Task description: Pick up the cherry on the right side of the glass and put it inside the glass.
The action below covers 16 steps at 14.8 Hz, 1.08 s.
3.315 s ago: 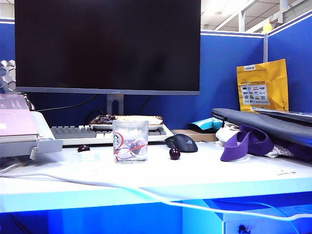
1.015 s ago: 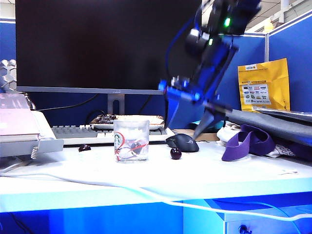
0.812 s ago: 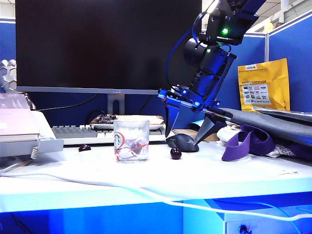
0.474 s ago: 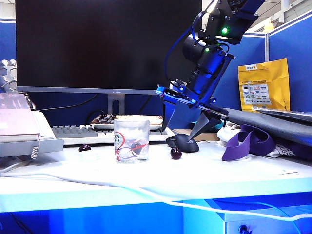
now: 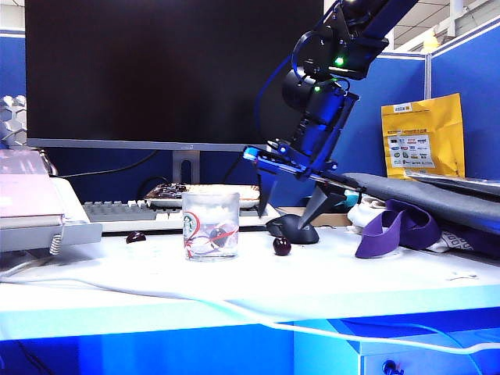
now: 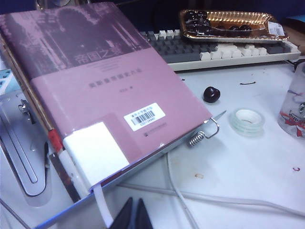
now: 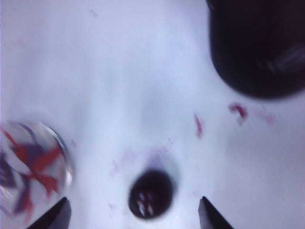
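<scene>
Maroon and glossy, the cherry (image 5: 281,246) sits on the white desk (image 5: 328,281) at about 3 o'clock from the glass (image 5: 209,226), apart from it, with the mouse (image 5: 292,229) just behind at its 1 o'clock. Above cherry and mouse hangs the right gripper (image 5: 287,212), fingers spread wide and holding nothing; in its wrist view the cherry (image 7: 152,194) lies between the two fingertips (image 7: 53,216). Beside the pink book (image 6: 95,90), the left gripper (image 6: 132,215) has its fingers pressed together, empty.
</scene>
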Each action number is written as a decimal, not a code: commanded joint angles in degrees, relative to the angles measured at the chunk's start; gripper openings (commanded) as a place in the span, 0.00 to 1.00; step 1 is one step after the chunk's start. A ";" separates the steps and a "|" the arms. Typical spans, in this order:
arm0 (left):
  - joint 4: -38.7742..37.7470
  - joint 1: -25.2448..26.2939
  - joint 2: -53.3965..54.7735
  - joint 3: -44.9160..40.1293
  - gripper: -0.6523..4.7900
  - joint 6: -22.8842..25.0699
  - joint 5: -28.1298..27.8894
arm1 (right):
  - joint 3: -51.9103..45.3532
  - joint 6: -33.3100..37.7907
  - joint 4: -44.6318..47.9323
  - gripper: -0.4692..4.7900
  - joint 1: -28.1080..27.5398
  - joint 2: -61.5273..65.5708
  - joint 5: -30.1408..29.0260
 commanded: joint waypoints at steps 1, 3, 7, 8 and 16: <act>-0.68 0.04 -0.20 -0.02 0.11 0.26 0.22 | 0.44 -0.04 -3.52 0.77 0.07 -0.37 -0.15; -0.68 0.04 -0.20 -0.02 0.11 0.26 0.22 | 0.44 -0.02 -3.63 0.77 0.07 -0.37 -0.13; -0.68 0.04 -0.20 -0.02 0.11 0.28 0.22 | 0.44 0.02 -3.87 0.77 0.07 0.92 -1.42; -0.70 0.04 -0.20 -0.02 0.11 0.26 0.22 | 0.44 0.02 -4.07 0.77 0.07 1.16 -1.57; -0.68 0.04 -0.20 -0.02 0.11 0.26 0.22 | 0.46 0.02 -2.93 0.61 0.07 1.79 -2.29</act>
